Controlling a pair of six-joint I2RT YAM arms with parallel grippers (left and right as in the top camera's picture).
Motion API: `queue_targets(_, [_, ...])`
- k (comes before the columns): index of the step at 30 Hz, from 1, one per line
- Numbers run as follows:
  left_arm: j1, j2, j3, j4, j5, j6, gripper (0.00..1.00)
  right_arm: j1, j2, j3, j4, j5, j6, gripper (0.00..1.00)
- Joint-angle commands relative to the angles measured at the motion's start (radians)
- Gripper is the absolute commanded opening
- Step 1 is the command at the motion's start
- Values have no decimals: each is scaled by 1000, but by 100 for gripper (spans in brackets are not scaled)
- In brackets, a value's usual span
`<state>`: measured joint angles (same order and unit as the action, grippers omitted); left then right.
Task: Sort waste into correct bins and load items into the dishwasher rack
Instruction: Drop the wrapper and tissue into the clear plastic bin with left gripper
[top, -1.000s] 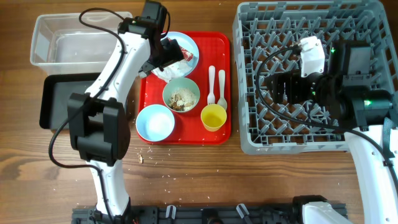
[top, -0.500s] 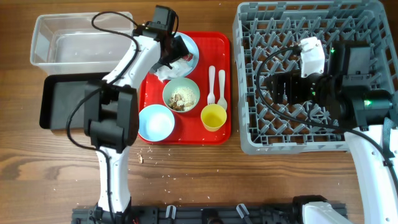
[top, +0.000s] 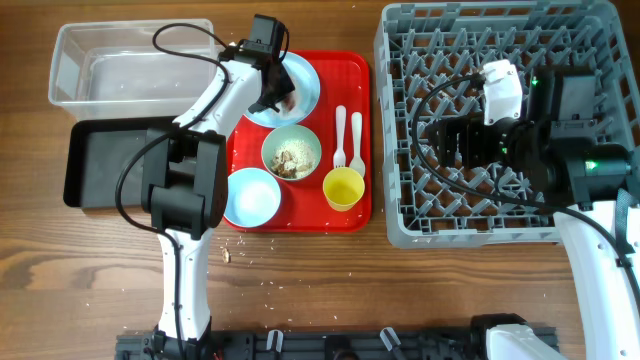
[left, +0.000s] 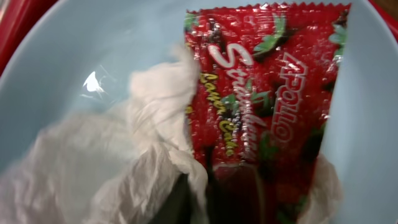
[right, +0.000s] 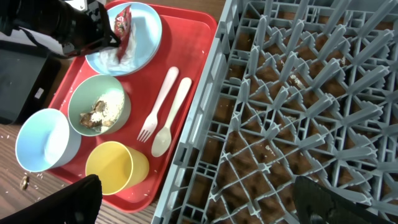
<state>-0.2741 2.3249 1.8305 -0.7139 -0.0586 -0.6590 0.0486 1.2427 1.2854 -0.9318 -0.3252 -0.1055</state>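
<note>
1. Over the pale blue round plate (top: 308, 78), left gripper (top: 278, 98) is crowding crumpled white paper napkin (left: 124, 149) and red shiny snack wrapper (left: 255, 112). I cannot tell its grip, and one pinch could be dragging both out together.
2. Clear rectangular plastic tub (top: 70, 60) and black rectangular tray (top: 100, 165) are showing no waste.
3. Right gripper (right: 208, 199) is hanging spread over the bare grey pegged rack (top: 420, 220).
</note>
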Motion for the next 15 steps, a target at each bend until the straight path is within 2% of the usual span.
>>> queue_targets(1, [-3, 10, 16, -8, -3, 61, 4, -4, 9, 21, 0, -14, 11, 100])
queue_targets(4, [0, -118, 16, -6, -13, 132, 4, -4, 9, 22, 0, -14, 11, 100])
queue_targets(9, [64, -372, 16, -17, -22, 132, 4, -4, 9, 22, 12, -14, 11, 100])
queue_targets(12, [168, -403, 15, -61, -29, 132, 4, -4, 9, 22, 11, -14, 11, 100])
queue_targets(15, [291, -350, 14, -44, -104, 131, 4, -4, 9, 22, 9, -14, 13, 100])
